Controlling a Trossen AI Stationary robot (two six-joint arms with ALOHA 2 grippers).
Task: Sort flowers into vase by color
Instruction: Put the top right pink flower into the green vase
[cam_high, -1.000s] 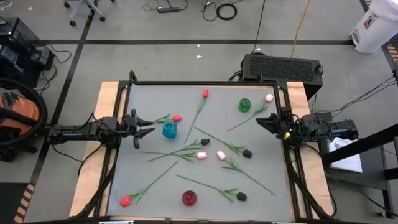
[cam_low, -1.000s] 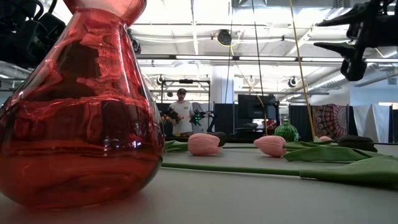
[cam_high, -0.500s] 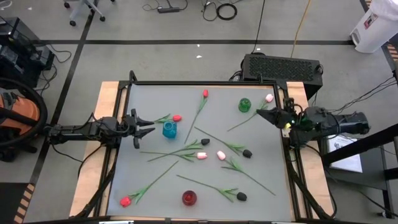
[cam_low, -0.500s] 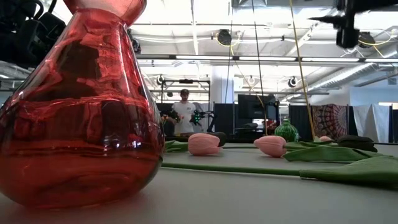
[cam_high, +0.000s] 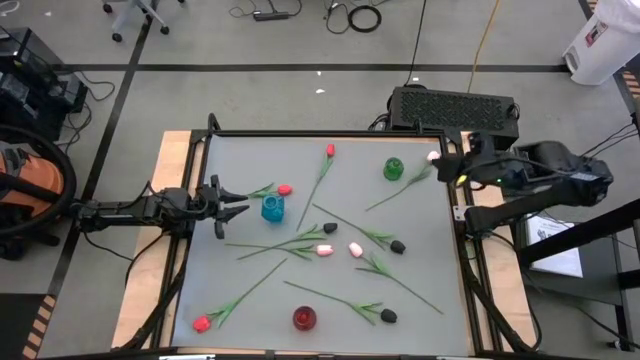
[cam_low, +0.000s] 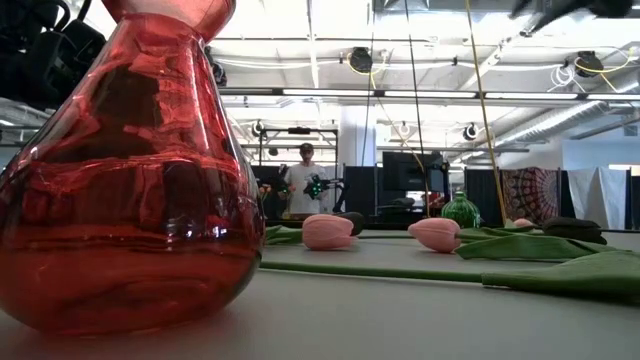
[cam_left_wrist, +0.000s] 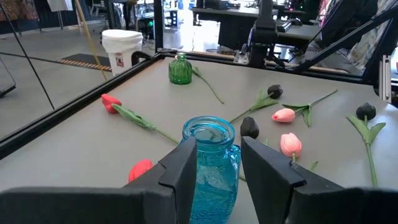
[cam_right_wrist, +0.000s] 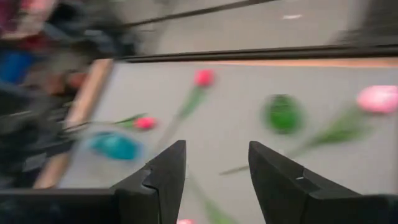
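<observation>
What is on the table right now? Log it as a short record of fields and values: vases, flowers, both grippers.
vases: blue vase at left, green vase far right, red vase at near edge; all upright, no flowers in them
red tulips: three, lying flat
pink tulips: three, lying flat
black tulips: three, lying flat
left gripper: open, empty, beside the blue vase
right gripper: open, empty, raised near the far-right pink tulip

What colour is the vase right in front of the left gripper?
Blue vase, clearest in the left wrist view.
</observation>
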